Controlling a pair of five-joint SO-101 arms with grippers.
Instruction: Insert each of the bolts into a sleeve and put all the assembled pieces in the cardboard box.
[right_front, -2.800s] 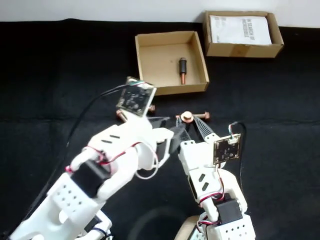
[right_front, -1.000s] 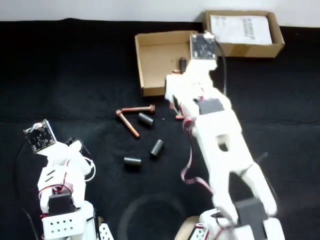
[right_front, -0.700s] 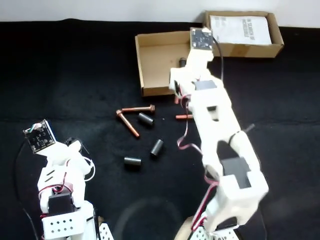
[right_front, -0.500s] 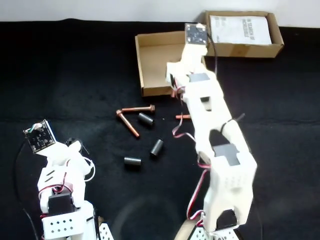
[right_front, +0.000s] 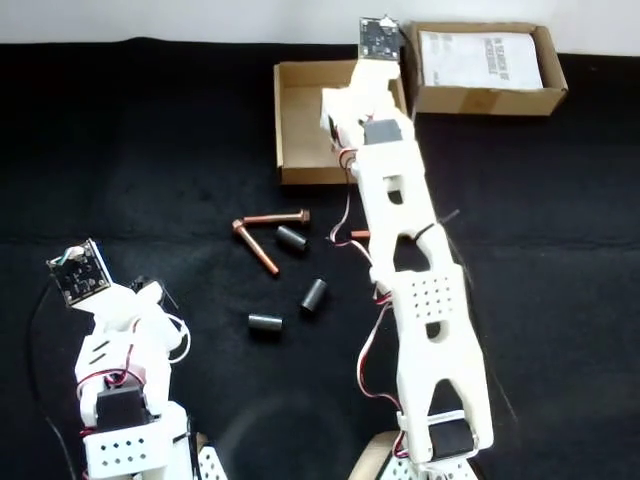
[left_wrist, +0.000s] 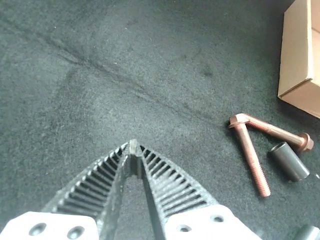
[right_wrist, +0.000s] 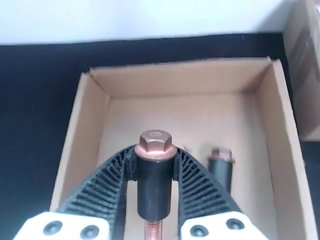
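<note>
My right gripper (right_wrist: 155, 156) is shut on an assembled piece (right_wrist: 154, 176), a copper bolt inside a dark sleeve, held above the open cardboard box (right_wrist: 170, 120). Another assembled piece (right_wrist: 220, 167) lies on the box floor beside it. In the high view the right arm (right_front: 400, 250) stretches out to the box (right_front: 300, 125). Two loose bolts (right_front: 272, 218) (right_front: 257, 247) form a V on the black cloth, and a third bolt (right_front: 358, 234) shows beside the arm. Three loose sleeves (right_front: 291, 239) (right_front: 314, 296) (right_front: 265, 323) lie nearby. My left gripper (left_wrist: 132, 147) is shut on nothing, low over the cloth at the front left.
A second cardboard box (right_front: 480, 65) with a white printed sheet stands at the back right, touching the first. The left wrist view shows the V of bolts (left_wrist: 248, 160), a sleeve (left_wrist: 289, 161) and the box corner (left_wrist: 300, 55). Black cloth covers the table.
The arms met at the table's middle 2.8 s ago; the left arm has since drawn back to the front left. Over the last second the right arm carried the assembled piece farther over the box.
</note>
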